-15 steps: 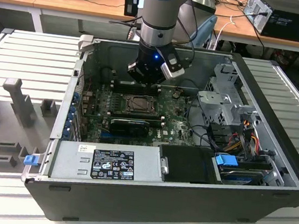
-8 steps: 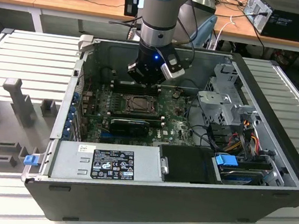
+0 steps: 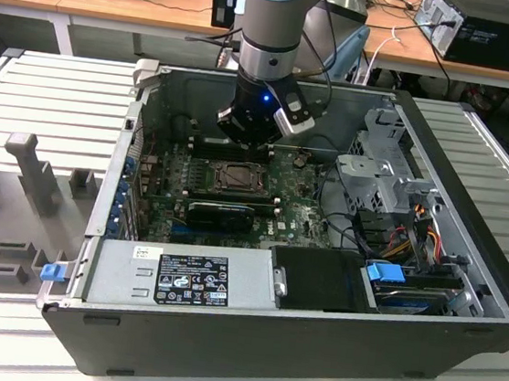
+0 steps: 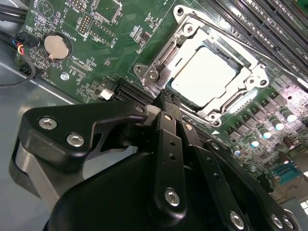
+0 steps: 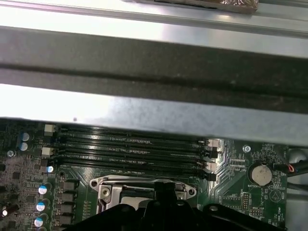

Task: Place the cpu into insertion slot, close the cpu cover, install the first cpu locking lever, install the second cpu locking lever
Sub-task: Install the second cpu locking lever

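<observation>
In the second wrist view the gripper (image 4: 166, 98), fingers pressed together and seemingly empty, tips onto the near corner of the cpu cover (image 4: 252, 79). The cover lies shut over the cpu (image 4: 204, 72), which sits flat and face-up; being square, it has no long axis. I judge the lever step in hand, calling for a firm downward push; in the exterior view the insertion slot (image 3: 237, 178) sits mid-frame.

Overhead room light was even in the exterior view. Glare washed out the square silver-grey metal cpu (image 4: 204, 77) and the grey steel case wall (image 5: 144, 103); the black gripper body (image 4: 159, 192) sat sharp, close up.
</observation>
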Tool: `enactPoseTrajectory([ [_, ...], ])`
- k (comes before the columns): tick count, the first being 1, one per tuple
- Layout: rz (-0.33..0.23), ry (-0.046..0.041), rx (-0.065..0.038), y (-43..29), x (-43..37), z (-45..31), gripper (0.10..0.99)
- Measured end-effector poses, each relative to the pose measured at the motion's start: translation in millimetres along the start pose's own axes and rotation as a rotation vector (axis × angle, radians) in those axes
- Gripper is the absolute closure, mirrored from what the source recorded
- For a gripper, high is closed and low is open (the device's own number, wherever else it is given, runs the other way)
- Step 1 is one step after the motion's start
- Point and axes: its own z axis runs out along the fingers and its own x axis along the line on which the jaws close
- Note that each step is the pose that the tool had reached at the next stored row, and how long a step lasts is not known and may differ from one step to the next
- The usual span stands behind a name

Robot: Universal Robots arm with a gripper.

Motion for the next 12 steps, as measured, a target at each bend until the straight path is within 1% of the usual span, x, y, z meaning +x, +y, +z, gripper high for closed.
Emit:
enactPoseTrajectory([
  [10,0.0,0.0,0.0,-2.4,0.2,-0.2,0.98],
  [12,0.0,0.0003,0.002,-3.7,0.1,-0.3,0.98],
])
